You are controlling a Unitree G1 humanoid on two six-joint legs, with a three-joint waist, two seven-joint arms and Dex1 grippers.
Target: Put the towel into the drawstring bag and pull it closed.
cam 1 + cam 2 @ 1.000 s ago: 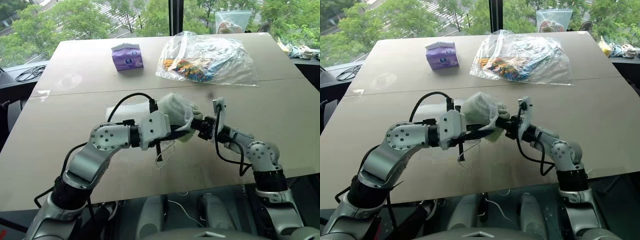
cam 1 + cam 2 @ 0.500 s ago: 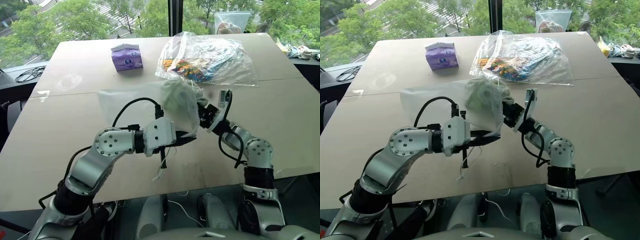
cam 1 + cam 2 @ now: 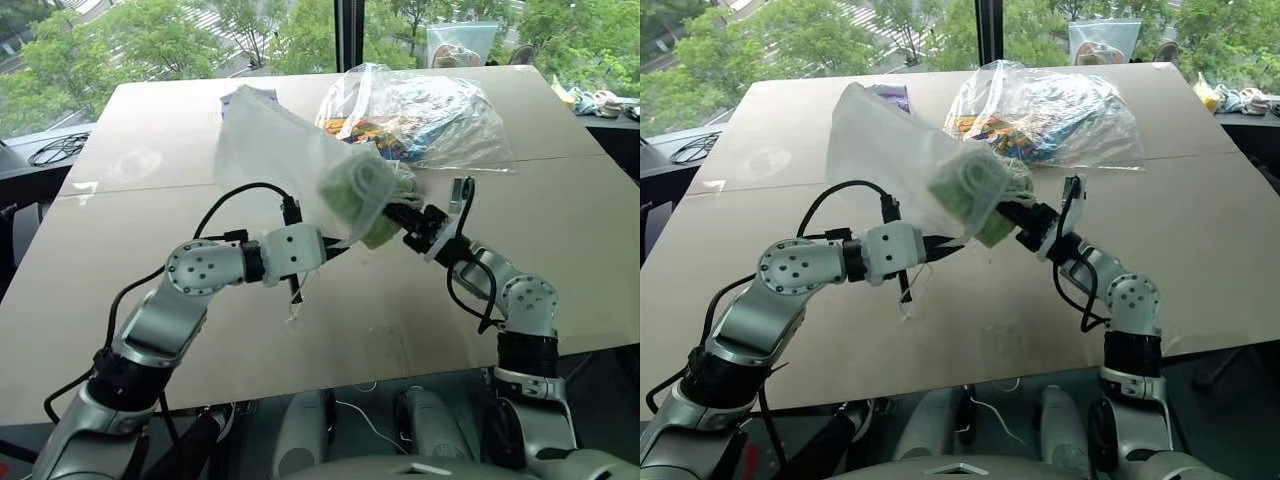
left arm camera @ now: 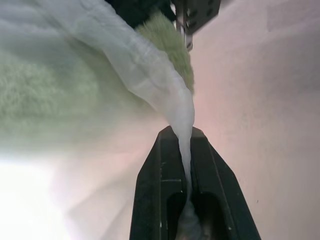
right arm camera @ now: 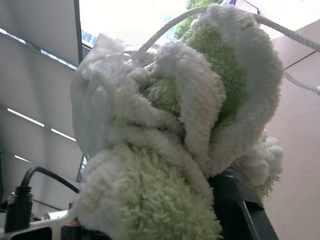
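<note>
The left gripper (image 4: 186, 150) is pressed together on a twisted edge of the drawstring bag (image 3: 275, 150), holding it in the air at the centre of the frame. The right gripper (image 3: 408, 216) pinches the towel (image 3: 362, 190) and has it partly pushed in at the bag's mouth — green pile shows both through the sheer fabric and outside it.

The table (image 3: 130, 270) has bare surface to the lower left and the right of the arms. The clear plastic bag (image 3: 430, 110) lies close behind the towel at upper centre.

The left wrist view shows the fabric running between the closed fingers (image 4: 150, 200). The right wrist view shows the white cord (image 5: 165, 30) looping over the towel's top.

Half a second ago the bag hung lower; now it billows up toward the upper left, covering most of the purple tissue pack (image 3: 240, 95).
</note>
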